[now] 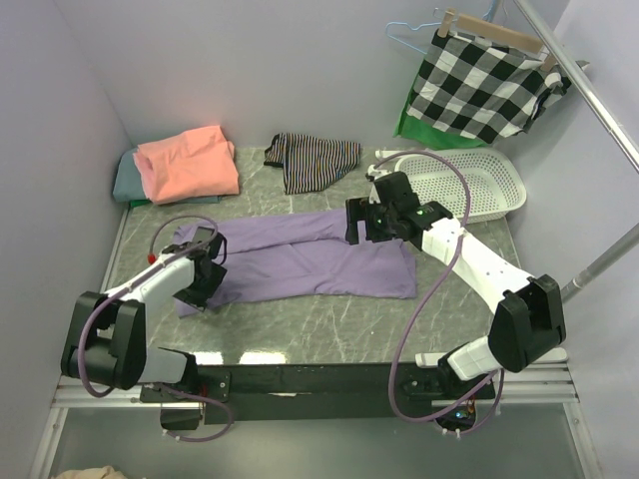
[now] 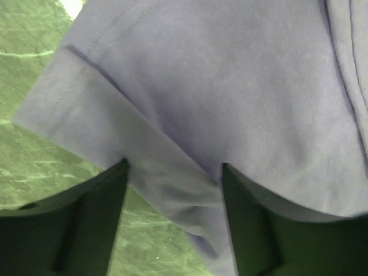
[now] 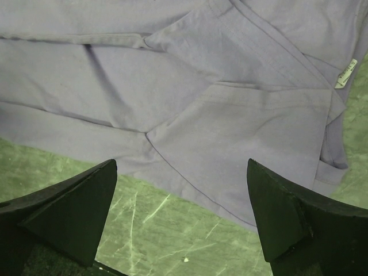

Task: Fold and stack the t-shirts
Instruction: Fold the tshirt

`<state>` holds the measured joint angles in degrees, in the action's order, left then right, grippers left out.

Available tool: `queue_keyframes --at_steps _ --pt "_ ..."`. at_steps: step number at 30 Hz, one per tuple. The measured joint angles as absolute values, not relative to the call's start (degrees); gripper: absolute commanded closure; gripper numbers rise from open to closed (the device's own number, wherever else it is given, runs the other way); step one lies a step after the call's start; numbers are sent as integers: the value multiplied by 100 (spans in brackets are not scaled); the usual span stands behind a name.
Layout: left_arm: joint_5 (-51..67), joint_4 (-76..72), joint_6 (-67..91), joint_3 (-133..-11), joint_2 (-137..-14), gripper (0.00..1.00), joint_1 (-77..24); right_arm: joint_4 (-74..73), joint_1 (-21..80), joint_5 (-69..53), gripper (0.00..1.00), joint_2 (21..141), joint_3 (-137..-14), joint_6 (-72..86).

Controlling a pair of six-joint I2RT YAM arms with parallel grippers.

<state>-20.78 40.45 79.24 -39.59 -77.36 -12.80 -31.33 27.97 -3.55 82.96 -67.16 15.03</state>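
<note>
Lavender t-shirt folded lengthwise, left jaws part-open astride a hem (grip unclear), right jaws wide, empty.

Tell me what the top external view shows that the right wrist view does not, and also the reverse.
Only the top external view: the folded salmon-pink shirt lying on the grey-teal shirt in the far left corner, the striped cloth, the white basket, the checked cloth on its hanger, and the left end effector. Only the right wrist view: a small white label on the lavender shirt. Both: the lavender shirt spread on the green marbled table, with the right end effector open over it.
</note>
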Motion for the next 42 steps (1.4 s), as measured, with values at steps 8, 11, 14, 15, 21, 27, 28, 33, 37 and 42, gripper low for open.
queue_keyframes --at_steps 8,11,14,15,21,27,28,33,37,42 --pt "-2014 3924 7915 -3780 -7583 61 -1085 -3175 2797 -355 1 8385 -6718 1476" --pt "-1986 3879 7918 -3780 -7583 51 -1063 -3179 2797 -355 1 8385 -6718 1459" --pt "-1955 3817 7891 -3791 -7583 48 -1059 -3181 2797 -355 1 8385 -6718 1444" --pt "-1949 3815 7885 -3795 -7583 48 -1059 -3183 2797 -353 1 8388 -6718 1441" --pt "-1925 4040 7874 -3793 -7406 52 -1059 -3181 2797 -355 1 8418 -6718 1422" --pt "-1918 4265 7891 -3793 -7164 76 -1059 -3186 2797 -355 1 8458 -6718 1413" --pt "-1914 4270 7887 -3787 -7146 79 -1057 -3188 2797 -355 1 8458 -6718 1404" --pt "-1861 4270 7881 -3721 -7142 91 -1057 -3199 2797 -353 0 8458 -6718 1400" --pt "-1835 4265 7865 -3708 -7192 99 -1057 -3201 2797 -351 1 8458 -6718 1400" --pt "-1846 4276 7856 -3708 -7172 99 -1057 -3199 2797 -353 1 8458 -6718 1400"
